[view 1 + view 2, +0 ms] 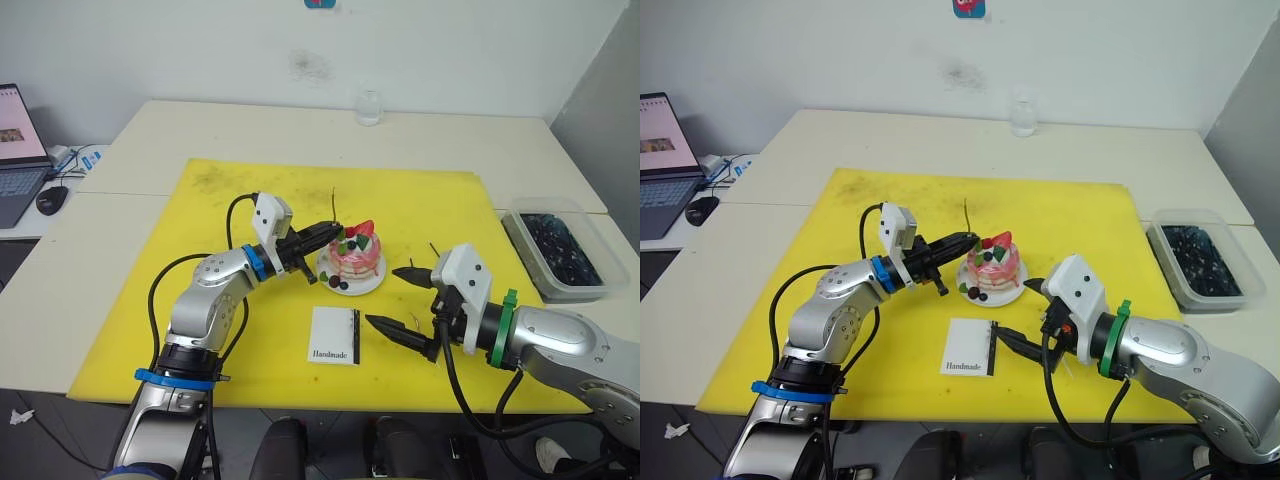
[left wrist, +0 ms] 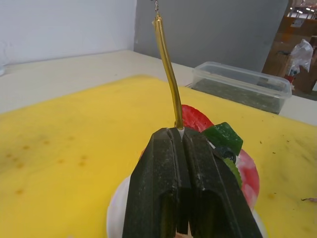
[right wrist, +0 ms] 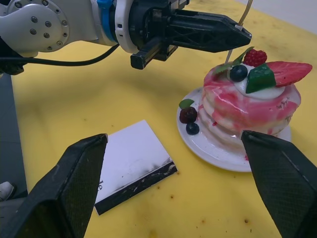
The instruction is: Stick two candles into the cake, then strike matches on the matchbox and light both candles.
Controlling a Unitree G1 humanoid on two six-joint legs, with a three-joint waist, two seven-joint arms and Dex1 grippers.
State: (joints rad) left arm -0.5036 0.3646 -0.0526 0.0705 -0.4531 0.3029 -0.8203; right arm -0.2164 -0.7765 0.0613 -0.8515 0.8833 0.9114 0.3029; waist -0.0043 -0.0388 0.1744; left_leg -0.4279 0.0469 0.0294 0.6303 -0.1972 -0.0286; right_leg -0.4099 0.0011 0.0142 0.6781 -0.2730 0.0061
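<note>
Lower right of the head views, the right gripper (image 1: 403, 301) of two black ridged fingers is seen spread wide and empty, one finger above the other, just right of the flat white cardboard matchbox (image 1: 334, 335) printed "Handmade", whose black striking strip runs along its right edge. The matchbox lies on the yellow mat (image 1: 220, 190), just below the cake at frame centre.

At centre, the left gripper (image 1: 335, 233) is closed tight on the lower end of a thin, slightly curved golden candle (image 2: 167, 69), smooth and metallic-looking, which is held upright beside the upper left of the small round pink-and-white layered cake (image 1: 357, 259). The cake is glossy with pink glaze, topped by a red strawberry slice, green leaves and dark berries, and sits on a round white plate (image 1: 337, 284).

It is judged that the first candle is only now being planted; whether its tip has entered the cake cannot be told. The second candle, the striking and both lightings are judged to remain undone.

Farther off, at right, a clear plastic tub (image 1: 556, 250) of dark contents stands on the pale table (image 1: 450, 140).
</note>
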